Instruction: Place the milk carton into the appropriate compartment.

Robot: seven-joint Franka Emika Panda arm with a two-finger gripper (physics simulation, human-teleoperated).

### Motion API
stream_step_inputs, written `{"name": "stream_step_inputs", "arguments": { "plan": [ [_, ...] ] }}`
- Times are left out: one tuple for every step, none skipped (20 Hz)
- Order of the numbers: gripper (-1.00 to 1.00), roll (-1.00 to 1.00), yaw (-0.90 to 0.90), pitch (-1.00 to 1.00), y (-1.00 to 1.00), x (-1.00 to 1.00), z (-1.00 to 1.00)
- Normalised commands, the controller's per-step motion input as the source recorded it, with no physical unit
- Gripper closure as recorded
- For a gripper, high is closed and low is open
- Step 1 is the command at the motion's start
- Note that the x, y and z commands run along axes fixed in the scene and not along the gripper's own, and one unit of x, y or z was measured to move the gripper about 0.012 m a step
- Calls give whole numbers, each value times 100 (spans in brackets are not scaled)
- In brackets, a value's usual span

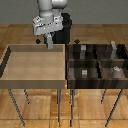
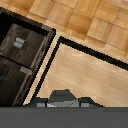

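My gripper (image 1: 49, 40) hangs above the far edge of the light wooden tray (image 1: 10, 67), near the corner closest to the dark compartment bin (image 1: 98, 61). It is shut on the milk carton (image 1: 49, 44), a small grey-white carton that sticks out below the fingers. In the wrist view the carton's peaked top (image 2: 62, 97) shows between the fingers of the gripper (image 2: 62, 104), over the tray's floor (image 2: 87, 75). The bin (image 2: 12, 60) lies to one side in that view.
The bin has several compartments. They hold a grey box (image 1: 83, 50), a taller pale grey box (image 1: 114, 50), a small grey cube (image 1: 85, 73) (image 2: 19, 42) and a small pale object (image 1: 116, 70). Tray and bin stand on thin legs over a wooden floor.
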Motion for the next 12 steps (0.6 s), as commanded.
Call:
{"name": "stream_step_inputs", "arguments": {
  "plan": [
    [100, 0, 0, 0, 100, 0, 0],
    [100, 0, 0, 0, 100, 0, 0],
    [100, 0, 0, 0, 100, 0, 0],
    [100, 0, 0, 0, 100, 0, 0],
    [100, 0, 0, 0, 100, 0, 0],
    [100, 0, 0, 0, 100, 0, 0],
    [100, 0, 0, 0, 100, 0, 0],
    [100, 0, 0, 0, 100, 0, 0],
    [100, 0, 0, 0, 100, 0, 0],
    [100, 0, 0, 0, 100, 0, 0],
    [100, 0, 0, 0, 100, 0, 0],
    [100, 0, 0, 0, 100, 0, 0]
  ]
}}
